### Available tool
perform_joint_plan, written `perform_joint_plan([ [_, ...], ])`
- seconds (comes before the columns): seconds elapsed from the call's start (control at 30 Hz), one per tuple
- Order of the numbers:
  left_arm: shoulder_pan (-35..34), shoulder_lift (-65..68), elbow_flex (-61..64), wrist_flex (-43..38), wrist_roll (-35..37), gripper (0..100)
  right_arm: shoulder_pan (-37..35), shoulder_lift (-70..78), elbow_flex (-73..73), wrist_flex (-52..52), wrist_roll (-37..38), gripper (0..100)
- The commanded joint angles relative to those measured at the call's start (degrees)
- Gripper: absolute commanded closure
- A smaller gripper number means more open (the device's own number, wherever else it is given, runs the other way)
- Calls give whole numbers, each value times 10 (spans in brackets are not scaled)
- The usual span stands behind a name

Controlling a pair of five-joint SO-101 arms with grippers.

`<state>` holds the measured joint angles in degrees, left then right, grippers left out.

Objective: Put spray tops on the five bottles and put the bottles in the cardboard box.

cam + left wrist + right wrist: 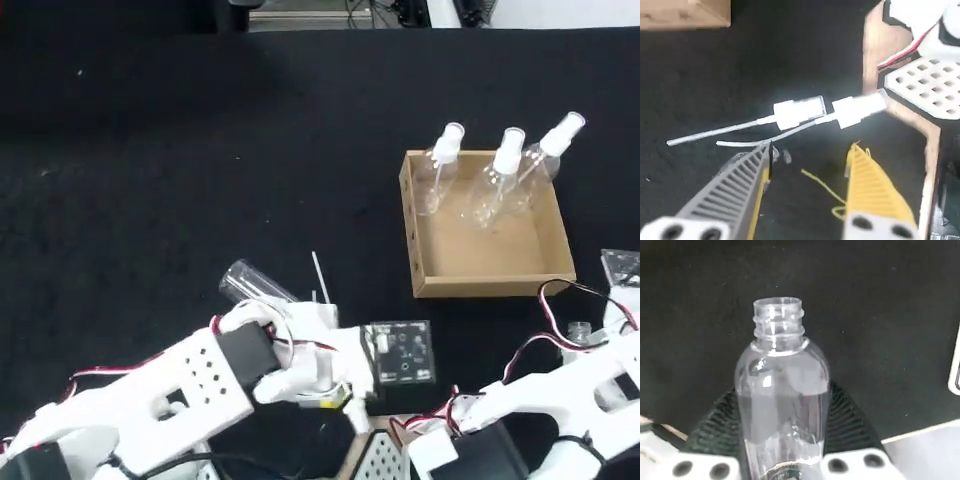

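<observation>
Two white spray tops [799, 112] [857, 108] with thin dip tubes lie side by side on the black cloth. My left gripper [810, 150] hangs open just over them, one finger on each side. A dip tube [318, 272] pokes out from under the left arm [200, 385]. My right gripper [784, 390] is shut on a clear bottle [782, 380] with a bare threaded neck; this bottle [578, 331] is at the near right. Another topless bottle [250, 283] lies on the cloth. Three bottles [440, 170] [497, 180] [545, 160] with spray tops lean in the cardboard box [487, 288].
A black square module [400, 352] sits between the arms. The right gripper's camera board shows at the right edge. The right arm's wooden base plate [895, 95] is close beside the spray tops. The far half of the black cloth is open.
</observation>
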<state>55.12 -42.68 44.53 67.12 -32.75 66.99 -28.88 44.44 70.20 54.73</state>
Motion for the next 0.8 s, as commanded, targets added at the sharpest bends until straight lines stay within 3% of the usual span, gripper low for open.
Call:
perform_joint_plan([
  [0.0, -12, -23, -4, -11, 40, 768, -4, 0, -85, -17, -85, 988],
  [0.17, -13, -14, 23, -91, 76, 768, -3, 80, -205, -9, -146, 988],
  [0.4, -3, 107, 19, -146, 78, 768, 51, 279, -400, 78, -144, 988],
  [0.5, 31, 150, 6, -144, 72, 767, 66, 347, -467, 105, -143, 988],
  [0.6, 62, 176, 7, -143, 21, 767, 76, 394, -520, 127, -143, 988],
  [0.77, 72, 208, -3, -163, 9, 767, 83, 427, -560, 132, -143, 988],
])
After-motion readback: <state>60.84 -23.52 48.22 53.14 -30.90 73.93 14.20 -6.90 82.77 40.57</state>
